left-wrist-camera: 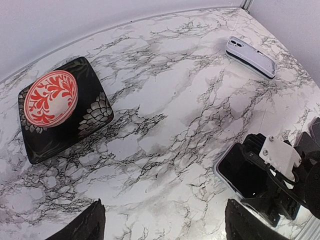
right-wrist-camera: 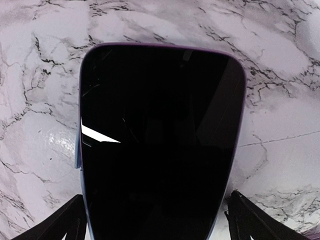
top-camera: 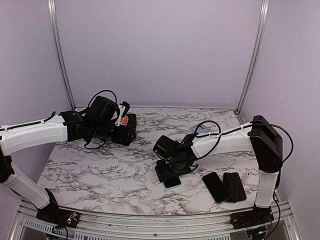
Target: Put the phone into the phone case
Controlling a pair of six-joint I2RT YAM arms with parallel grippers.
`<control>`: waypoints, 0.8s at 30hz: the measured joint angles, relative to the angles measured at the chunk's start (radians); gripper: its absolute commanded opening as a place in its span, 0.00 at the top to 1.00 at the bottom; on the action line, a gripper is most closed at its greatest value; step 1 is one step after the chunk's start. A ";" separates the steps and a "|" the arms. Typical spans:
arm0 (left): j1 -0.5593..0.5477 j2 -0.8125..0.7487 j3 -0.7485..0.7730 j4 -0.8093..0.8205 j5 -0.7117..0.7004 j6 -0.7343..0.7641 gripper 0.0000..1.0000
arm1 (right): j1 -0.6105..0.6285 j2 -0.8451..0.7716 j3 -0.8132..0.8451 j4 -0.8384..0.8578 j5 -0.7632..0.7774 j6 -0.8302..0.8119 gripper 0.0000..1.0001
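Phone (right-wrist-camera: pixel 160 145) seated in case (right-wrist-camera: pixel 78 150), screen up

Phone (top-camera: pixel 172 181) in phone case (right-wrist-camera: pixel 77 150) under right pincer (top-camera: pixel 170 175), two phones (top-camera: pixel 225 186) right, bowl (left-wrist-camera: pixel 50 97) on dish (left-wrist-camera: pixel 95 107) far left.

The counter (top-camera: pixel 100 170) carries four phone-shaped things: one phone (top-camera: pixel 172 181) in a pale case under the right arm at about 6 o'clock, two dark phones (top-camera: pixel 216 186) (top-camera: pixel 234 186) lying side by side at 4 o'clock, and one pale case (left-wrist-camera: pixel 250 56) at 2 o'clock. There is one black square plate (left-wrist-camera: pixel 92 107) at 10 o'clock with one red-patterned bowl (left-wrist-camera: pixel 51 98) on it. Two arms reach over the counter, each with one tool (top-camera: pixel 131 131) (top-camera: pixel 167 175).
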 measured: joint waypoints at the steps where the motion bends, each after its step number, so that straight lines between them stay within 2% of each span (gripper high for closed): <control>1: 0.000 0.000 0.000 0.000 0.000 0.000 0.16 | 0.002 0.003 0.004 -0.008 0.002 0.002 0.03; 8: 0.001 0.000 0.000 0.000 -0.004 0.002 0.16 | 0.031 0.046 0.076 -0.092 0.006 0.006 0.01; 11: 0.001 0.000 0.000 0.000 -0.004 0.002 0.16 | 0.035 0.056 0.093 -0.105 0.004 0.006 0.05; 14: 0.001 0.000 0.000 0.000 -0.005 0.002 0.16 | 0.035 0.060 0.095 -0.111 0.009 0.006 0.12; 20: 0.001 0.000 0.000 0.000 -0.006 0.002 0.16 | 0.039 0.065 0.104 -0.122 0.019 0.010 0.37; 24: 0.001 0.000 0.000 0.000 -0.006 0.002 0.16 | 0.042 0.065 0.105 -0.122 0.024 0.010 0.48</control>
